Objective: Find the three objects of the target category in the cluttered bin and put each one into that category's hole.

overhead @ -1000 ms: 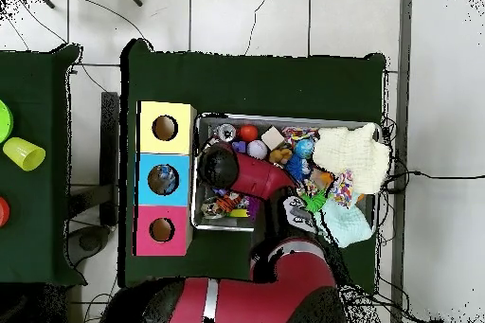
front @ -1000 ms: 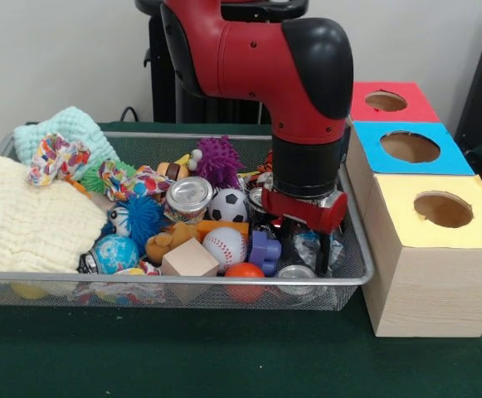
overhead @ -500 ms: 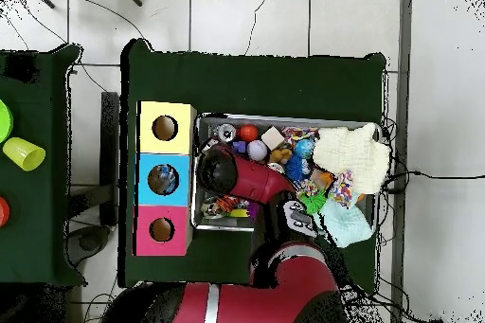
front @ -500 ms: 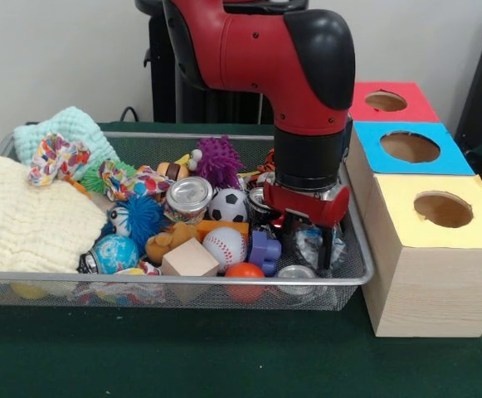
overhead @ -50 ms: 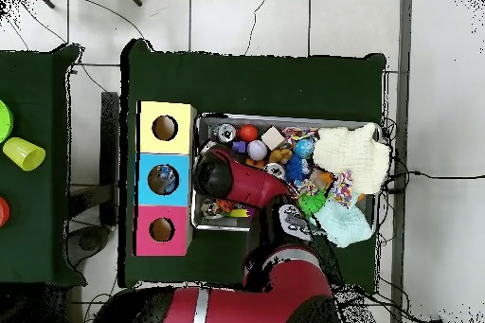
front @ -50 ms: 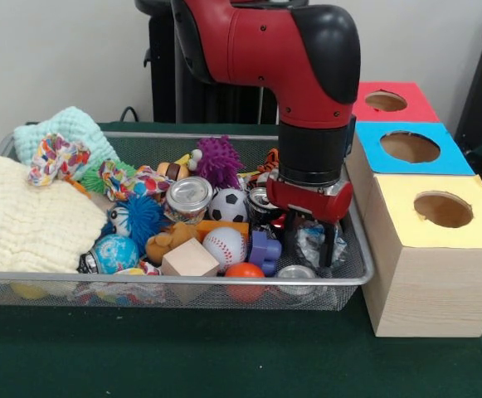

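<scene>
A wire mesh bin (front @ -50 ms: 174,279) holds a jumble of toys, balls, cloths and silver cans. My gripper (front @ -50 ms: 311,242) hangs at the bin's right end, its black fingers (front @ -50 ms: 330,245) open on either side of a crumpled silver can (front @ -50 ms: 309,240), just above the clutter. More cans show: an upright one (front @ -50 ms: 189,196), one beside the arm (front @ -50 ms: 260,200) and one by the front rim (front @ -50 ms: 294,272). To the right stand the yellow (front @ -50 ms: 442,209), blue (front @ -50 ms: 410,147) and red (front @ -50 ms: 386,101) holed boxes. In the overhead view the arm (overhead @ -50 ms: 220,173) hides the gripper.
A baseball (front @ -50 ms: 224,245), soccer ball (front @ -50 ms: 226,205), wooden block (front @ -50 ms: 189,259), orange ball (front @ -50 ms: 245,271) and purple block (front @ -50 ms: 265,249) lie left of the gripper. A cream cloth (front @ -50 ms: 25,215) and mint cloth (front @ -50 ms: 66,128) fill the left end. Overhead, the boxes (overhead @ -50 ms: 164,179) adjoin the bin (overhead @ -50 ms: 284,120).
The arm has risen a little and drifted slightly toward the boxes, with the crumpled silver can staying between the fingers.
</scene>
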Available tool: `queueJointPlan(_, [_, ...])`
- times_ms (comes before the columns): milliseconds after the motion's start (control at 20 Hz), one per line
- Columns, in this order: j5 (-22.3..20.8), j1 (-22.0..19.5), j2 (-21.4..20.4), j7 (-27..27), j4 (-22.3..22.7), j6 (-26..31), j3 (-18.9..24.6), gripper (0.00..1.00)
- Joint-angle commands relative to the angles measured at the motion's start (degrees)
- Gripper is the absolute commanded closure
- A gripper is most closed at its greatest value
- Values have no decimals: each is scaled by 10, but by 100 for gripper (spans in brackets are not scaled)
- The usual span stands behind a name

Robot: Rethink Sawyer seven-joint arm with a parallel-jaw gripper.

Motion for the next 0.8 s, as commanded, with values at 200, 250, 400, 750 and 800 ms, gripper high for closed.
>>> queueJointPlan(200, [36,38,7,124,39,-4,74,0])
queueJointPlan(250, [36,39,7,125,40,-7,76,0])
queueJointPlan(400, [41,43,10,130,42,-15,77,0])
queueJointPlan(750, [57,48,3,135,50,-23,82,0])
queueJointPlan(800, [60,50,1,134,50,-21,81,0])
